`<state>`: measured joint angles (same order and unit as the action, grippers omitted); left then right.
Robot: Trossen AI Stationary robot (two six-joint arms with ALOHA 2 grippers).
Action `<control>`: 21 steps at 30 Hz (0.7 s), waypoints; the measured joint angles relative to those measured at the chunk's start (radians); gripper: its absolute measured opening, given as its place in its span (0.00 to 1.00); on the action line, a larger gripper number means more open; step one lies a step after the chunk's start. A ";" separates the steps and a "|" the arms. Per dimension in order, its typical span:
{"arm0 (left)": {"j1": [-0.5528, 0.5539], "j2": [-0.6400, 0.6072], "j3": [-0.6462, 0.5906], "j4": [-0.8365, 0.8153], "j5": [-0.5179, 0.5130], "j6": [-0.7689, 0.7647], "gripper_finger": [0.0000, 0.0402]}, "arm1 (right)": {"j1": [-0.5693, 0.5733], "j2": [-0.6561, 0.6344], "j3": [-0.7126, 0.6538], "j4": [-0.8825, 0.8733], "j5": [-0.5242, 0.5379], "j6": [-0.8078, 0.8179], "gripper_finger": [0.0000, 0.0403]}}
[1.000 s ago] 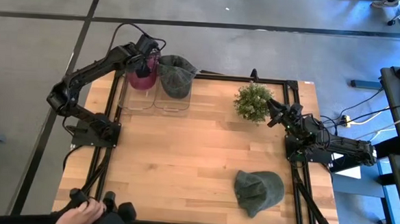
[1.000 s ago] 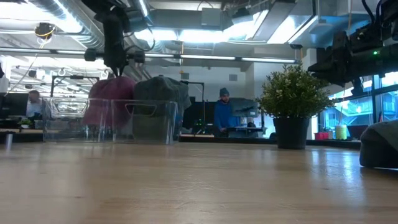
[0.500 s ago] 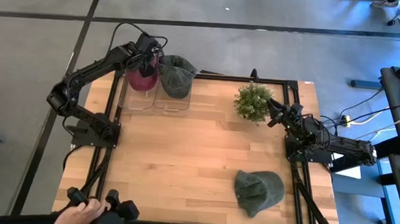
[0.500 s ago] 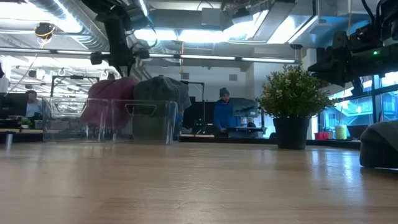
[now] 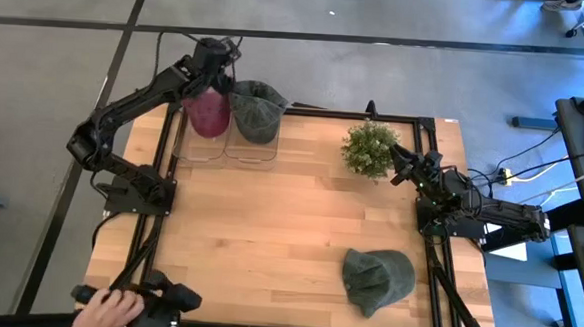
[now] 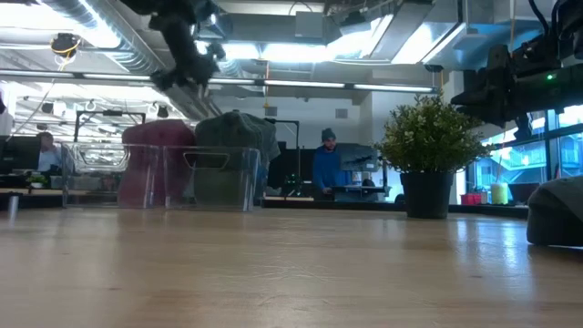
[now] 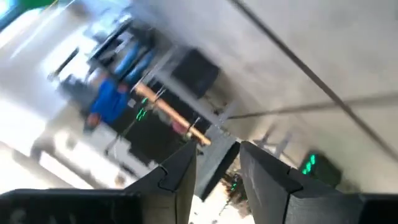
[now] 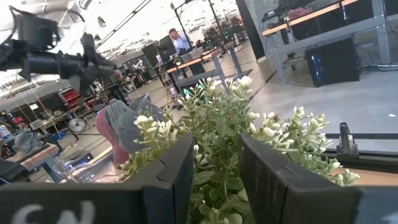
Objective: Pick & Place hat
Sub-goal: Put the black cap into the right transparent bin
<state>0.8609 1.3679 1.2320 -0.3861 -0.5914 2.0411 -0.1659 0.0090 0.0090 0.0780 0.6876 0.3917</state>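
Observation:
A pink hat [image 5: 207,114] [image 6: 155,169] sits in the left of two clear bins, and a grey-green hat [image 5: 256,110] [image 6: 233,146] fills the right bin. A second green hat [image 5: 377,278] [image 6: 557,214] lies flat on the table near the right near corner. My left gripper [image 5: 219,54] [image 6: 188,66] [image 7: 217,165] hangs open above the pink hat, clear of it, and its wrist view looks out into the room. My right gripper [image 5: 396,159] [image 8: 216,155] waits open at the right edge, beside the potted plant.
A potted plant [image 5: 370,148] [image 6: 428,141] stands at the far right, just ahead of my right gripper. The clear bins [image 5: 225,146] line the far left edge. A person's hand [image 5: 102,316] holds a dark controller at the near left corner. Bare wood [image 5: 269,222] spans the middle.
My left gripper has risen off the pink hat, moved toward the far edge and tipped its fingers upward. The pink hat has stayed in its bin and settled a little lower. The hand at the near left corner has shifted.

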 joint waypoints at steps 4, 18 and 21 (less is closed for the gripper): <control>-0.054 -0.045 0.025 0.072 0.103 -0.313 0.30 | 0.000 0.000 0.000 0.000 0.000 -0.001 0.31; -0.455 -0.121 0.053 0.082 0.654 -1.718 0.32 | 0.000 0.000 0.000 0.119 -0.427 -0.071 0.31; -0.586 -0.075 0.047 0.127 0.701 -1.842 0.32 | 0.000 0.001 0.000 0.150 -0.579 -0.082 0.31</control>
<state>0.2746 1.2927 1.2788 -0.2596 0.1100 0.1991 -0.1658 0.0097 0.0086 0.2279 0.1086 0.3099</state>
